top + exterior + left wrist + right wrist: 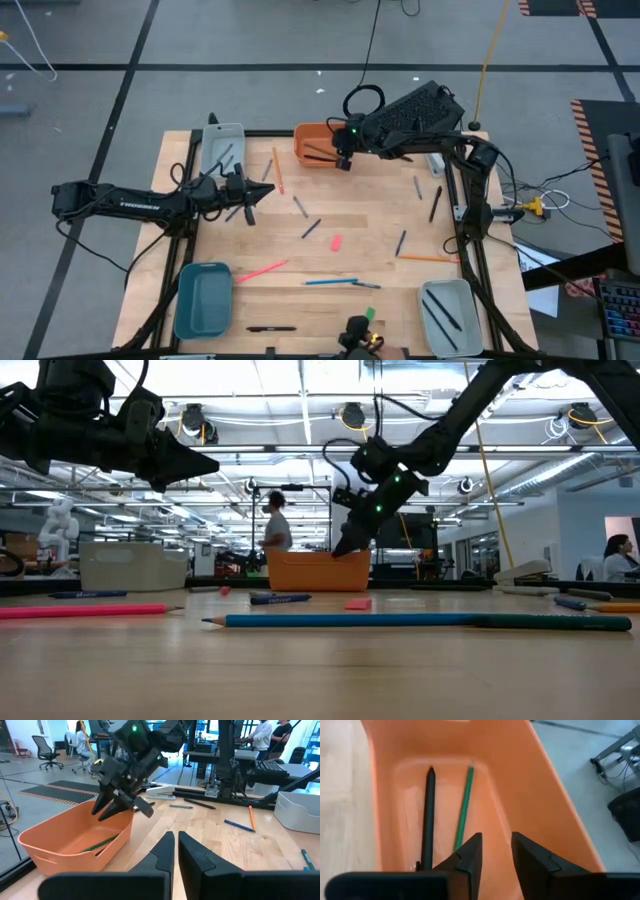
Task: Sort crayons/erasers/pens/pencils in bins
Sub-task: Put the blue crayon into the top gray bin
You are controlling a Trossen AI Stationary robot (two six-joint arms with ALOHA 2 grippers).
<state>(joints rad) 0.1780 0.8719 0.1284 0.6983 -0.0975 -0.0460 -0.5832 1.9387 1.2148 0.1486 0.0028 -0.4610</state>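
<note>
Here, starting at your left, the left gripper (pixel 250 205) hangs above the table with its fingers (pixel 165 851) nearly pressed together, only a thin slit between them, pinching nothing; beside it lies one pale grey bin (pixel 221 148) with dark sticks inside. Nearer you than those fingers sits the teal bin (pixel 203 298), and a pink pencil (pixel 262 269) lies on the wood just beside it. Past the fingertips lies a pink eraser (pixel 336 242), and a blue pencil (pixel 345 620) lies nearer the front edge. Moving right, you find the right gripper (pixel 494 851) poised over the orange bin (pixel 540 785); its fingers (pixel 470 852) stand slightly spread and hold nothing; directly ahead of them, on the bin floor, lie a green pencil (pixel 464 807) and a black pen (pixel 428 815) side by side. Far right, the second grey bin (pixel 448 312) holds dark pens.
</note>
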